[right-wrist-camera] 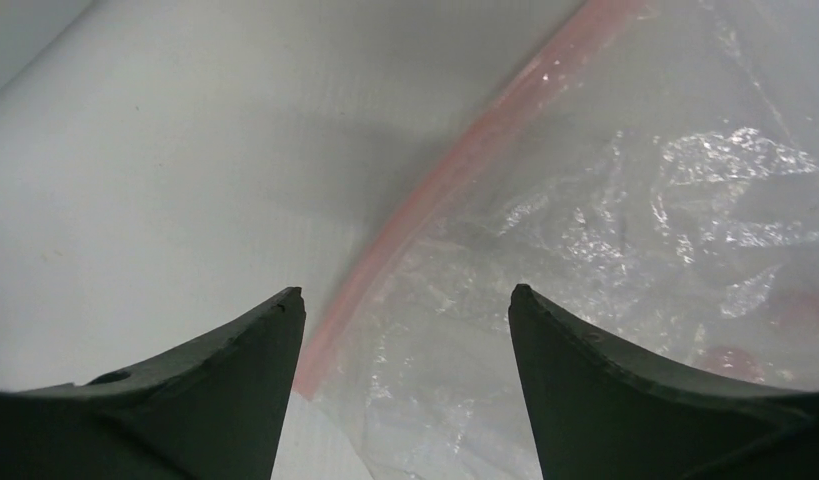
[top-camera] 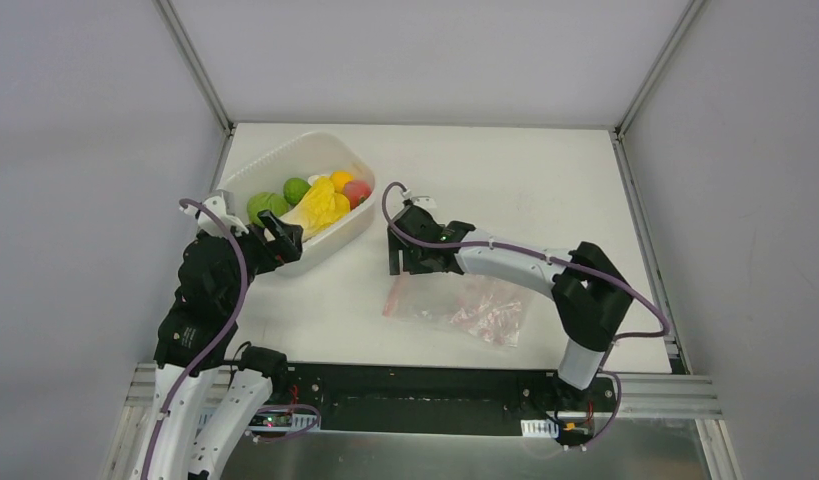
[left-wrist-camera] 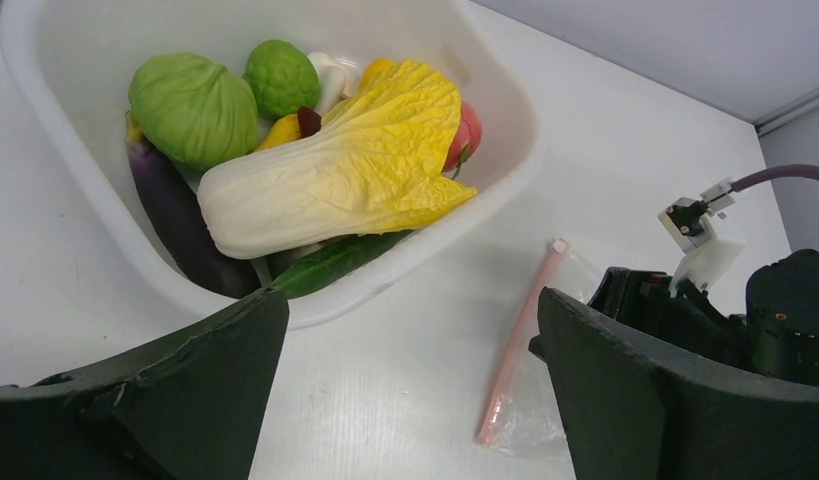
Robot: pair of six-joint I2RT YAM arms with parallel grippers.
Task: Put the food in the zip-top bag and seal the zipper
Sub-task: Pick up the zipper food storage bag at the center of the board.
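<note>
On the white tabletop (top-camera: 545,180), the white rounded-square plastic tub (top-camera: 285,152) sits at the left rear and holds the colourful plastic toy vegetables (left-wrist-camera: 335,180). The flat, crinkly clear zip-top bag (top-camera: 480,305) lies apart to its right. The left gripper (left-wrist-camera: 413,300) gapes wide at the tub's near rim. The right gripper (right-wrist-camera: 405,295) hovers with jaws parted astride the thin pink-red zipper strip (right-wrist-camera: 455,165). It is probably best to pinch only the upper film beside the strip, then lift gently so the mouth opens toward the tub.

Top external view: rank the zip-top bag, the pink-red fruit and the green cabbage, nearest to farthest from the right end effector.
1. zip-top bag, directly under the right end effector.
2. pink-red fruit, tub's right side.
3. green cabbage, tub's left side.
</note>
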